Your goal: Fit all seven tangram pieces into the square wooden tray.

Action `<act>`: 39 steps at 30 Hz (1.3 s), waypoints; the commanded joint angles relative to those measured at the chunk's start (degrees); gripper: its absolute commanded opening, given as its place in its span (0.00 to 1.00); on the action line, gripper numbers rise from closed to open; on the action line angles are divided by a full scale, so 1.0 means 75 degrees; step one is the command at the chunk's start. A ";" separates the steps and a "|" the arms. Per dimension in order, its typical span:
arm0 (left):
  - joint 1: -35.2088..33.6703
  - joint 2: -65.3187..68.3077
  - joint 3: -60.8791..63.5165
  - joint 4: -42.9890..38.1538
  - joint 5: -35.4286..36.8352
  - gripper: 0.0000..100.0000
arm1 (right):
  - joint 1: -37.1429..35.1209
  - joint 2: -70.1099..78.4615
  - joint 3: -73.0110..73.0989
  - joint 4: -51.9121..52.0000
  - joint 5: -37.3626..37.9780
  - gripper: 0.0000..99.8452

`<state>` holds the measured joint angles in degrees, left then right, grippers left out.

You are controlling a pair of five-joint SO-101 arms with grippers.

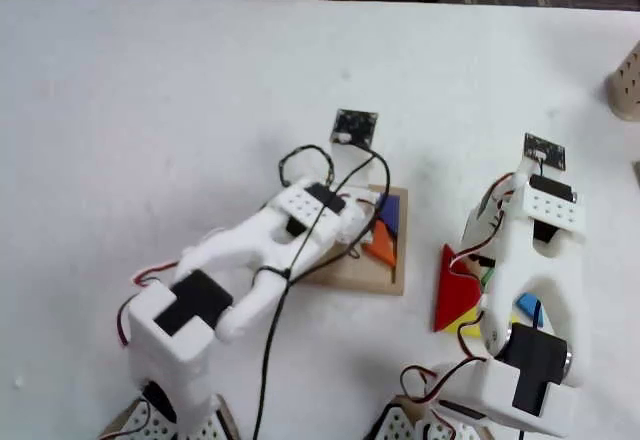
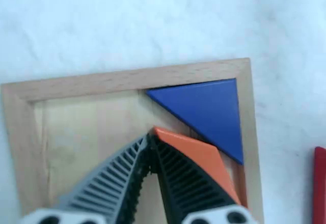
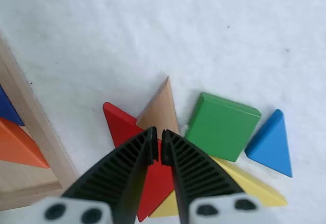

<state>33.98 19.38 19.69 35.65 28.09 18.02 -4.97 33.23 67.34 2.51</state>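
Tabletop (image 1: 150,90), white and flat, is being shared by both arms. The square wooden tray (image 2: 127,76) near its middle is being overhung by the left arm. Two pieces are being held in the tray: a dark blue triangle (image 2: 204,107) seated in one corner against two rim walls, and an orange piece (image 2: 204,155) touching its long edge. Bare wood is being shown over the rest of the floor, so sliding room there is being judged ample. The raised rim is being judged the one edge to be lifted over.

The left gripper (image 2: 149,141) is being held low inside the tray, jaws pressed together on nothing, one finger lying over the orange piece. The right gripper (image 3: 158,140), jaws all but touching and pinching nothing, is being held above the loose cluster just beside the tray: a red triangle (image 3: 119,124), a yellow piece (image 3: 244,183) touching it, a green square (image 3: 221,124), a bare-wood triangle (image 3: 160,113) and a light blue triangle (image 3: 272,145).

These pieces are being judged light, stiff and smooth, best pinched across opposite side faces. Finger room is being limited where they touch.
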 commanded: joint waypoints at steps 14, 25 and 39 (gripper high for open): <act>0.1424 -0.0006 -0.0316 0.0551 0.0105 0.02 | 0.0088 -0.0299 -0.0047 -0.0100 0.0105 0.02; 0.1002 -0.0920 -0.0047 0.0914 0.0094 0.02 | 0.0076 -0.0287 -0.0035 -0.0158 0.0105 0.02; -0.0533 -0.2362 0.0750 0.0715 -0.0551 0.02 | 0.0100 -0.0369 0.0129 -0.0135 0.0059 0.02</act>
<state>35.38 5.23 26.11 42.15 25.45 18.02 -4.97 34.37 66.73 2.51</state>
